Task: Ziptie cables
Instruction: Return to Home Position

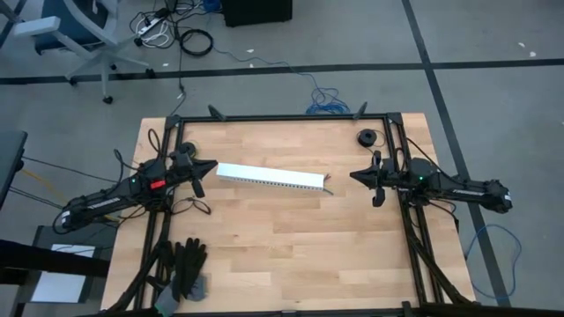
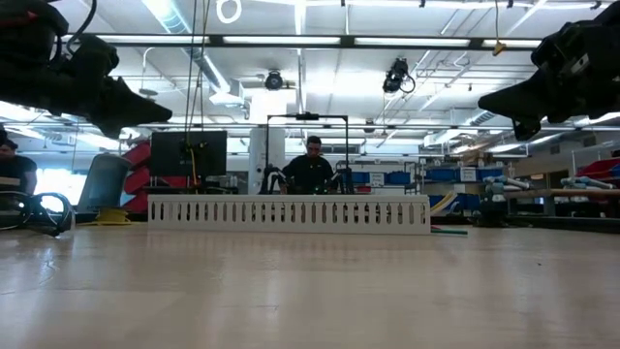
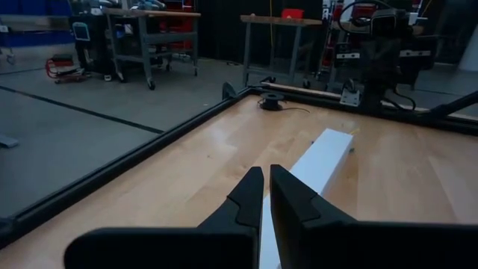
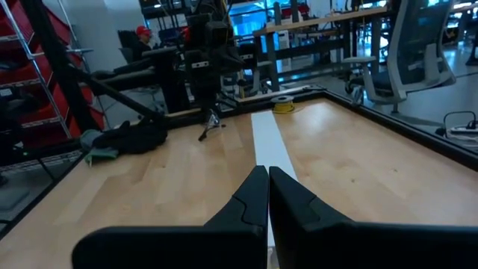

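Observation:
A long white slotted channel (image 1: 271,178) lies flat across the middle of the table. Short ends of the cables (image 2: 448,231), green and red, lie on the table at its right end; the rest of them is hidden. My left gripper (image 1: 211,165) hovers shut and level above the table just off the channel's left end, pointing at it (image 3: 265,173). My right gripper (image 1: 354,176) hovers shut and level a short way off the right end, pointing back along the channel (image 4: 267,173). Neither touches anything.
A black frame (image 1: 282,117) rims the table. A black spool (image 1: 366,136) sits at the far right and a yellow one (image 4: 281,107) at the far left. Black gloves (image 1: 188,264) lie near the front left. A person (image 2: 312,165) stands beyond the far edge.

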{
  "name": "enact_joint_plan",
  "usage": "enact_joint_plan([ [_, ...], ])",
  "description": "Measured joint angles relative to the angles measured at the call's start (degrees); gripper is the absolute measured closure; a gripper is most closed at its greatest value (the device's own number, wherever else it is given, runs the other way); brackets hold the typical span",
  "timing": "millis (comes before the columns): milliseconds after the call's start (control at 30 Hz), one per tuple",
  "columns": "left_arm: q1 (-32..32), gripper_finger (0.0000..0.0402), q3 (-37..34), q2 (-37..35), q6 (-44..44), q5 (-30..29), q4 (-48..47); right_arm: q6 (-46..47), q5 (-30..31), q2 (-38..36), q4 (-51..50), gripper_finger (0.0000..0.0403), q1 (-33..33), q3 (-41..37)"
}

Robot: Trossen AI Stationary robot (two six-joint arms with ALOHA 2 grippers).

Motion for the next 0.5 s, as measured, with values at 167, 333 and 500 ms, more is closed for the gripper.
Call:
enact_joint_plan([
  [167,0.0,0.0401,-0.08,0.02,-0.02,-0.01,0.51,0.22,1.94,0.0,0.02,0.0403,-0.02,0.0],
  [333,0.0,0.0401,-0.17,0.45,-0.19,0.0,1.28,2.66,9.37,0.02,0.5,0.0403,-0.04,0.0],
  [500,0.0,0.0401,-0.17,0.42,0.17,-4.16,1.73,1.15,9.6,0.02,0.52,0.0402,-0.04,-0.02],
])
